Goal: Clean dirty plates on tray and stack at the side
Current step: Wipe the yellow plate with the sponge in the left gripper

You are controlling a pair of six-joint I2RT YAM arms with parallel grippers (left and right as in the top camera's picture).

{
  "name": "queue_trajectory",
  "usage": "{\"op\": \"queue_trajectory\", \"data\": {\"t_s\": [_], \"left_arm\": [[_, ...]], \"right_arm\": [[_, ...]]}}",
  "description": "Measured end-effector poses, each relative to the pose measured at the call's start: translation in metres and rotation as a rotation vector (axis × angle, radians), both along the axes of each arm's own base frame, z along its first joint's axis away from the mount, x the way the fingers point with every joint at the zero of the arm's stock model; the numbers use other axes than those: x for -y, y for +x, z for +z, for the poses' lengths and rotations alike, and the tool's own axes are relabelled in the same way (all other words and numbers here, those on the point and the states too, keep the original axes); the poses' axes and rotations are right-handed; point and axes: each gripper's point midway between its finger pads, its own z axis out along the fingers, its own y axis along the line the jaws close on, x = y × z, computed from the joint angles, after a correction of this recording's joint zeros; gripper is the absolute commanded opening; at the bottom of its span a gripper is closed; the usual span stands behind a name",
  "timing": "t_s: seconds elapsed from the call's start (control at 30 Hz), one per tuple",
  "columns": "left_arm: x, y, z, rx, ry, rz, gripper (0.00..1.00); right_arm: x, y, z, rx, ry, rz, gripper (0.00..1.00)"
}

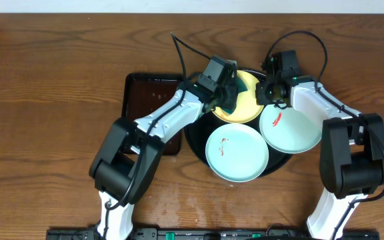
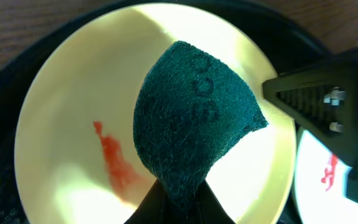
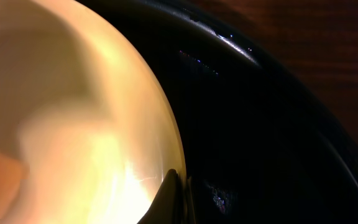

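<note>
Overhead: all three plates are on the black tray (image 1: 195,143). The yellow plate (image 1: 247,113) is at the tray's back edge, and the two mint plates (image 1: 237,152) are toward its front. Your left gripper (image 1: 227,95) hangs over the yellow one, pinching a green pad (image 1: 232,103). The right gripper (image 1: 271,93) is at that plate's rim.

Left wrist: the pad hangs over the plate with the red smear (image 2: 114,158) unwiped beside it. So you're at the scrub on plate one. Next, press down and drag the pad across that smear.

Right wrist: the jaws are pressed together at the rim, but it's too dark to say whether they're pinching it. Nothing's stacked off the tray yet.
</note>
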Motion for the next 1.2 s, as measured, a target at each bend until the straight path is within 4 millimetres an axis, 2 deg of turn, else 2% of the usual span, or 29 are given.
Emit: {"op": "queue_trajectory", "data": {"t_s": [0.43,1.0,1.2], "left_arm": [[0.002,0.003,-0.028,-0.018,0.014,-0.002,0.08],[-0.007,0.024,-0.026,0.112,0.101,0.000,0.07],[-0.006,0.033,-0.030,0.147,0.105,0.012,0.07]], "right_arm": [[0.000,0.000,0.000,0.000,0.000,0.000,0.01],[0.000,0.000,0.000,0.000,0.000,0.000,0.01],[0.000,0.000,0.000,0.000,0.000,0.000,0.01]]}}
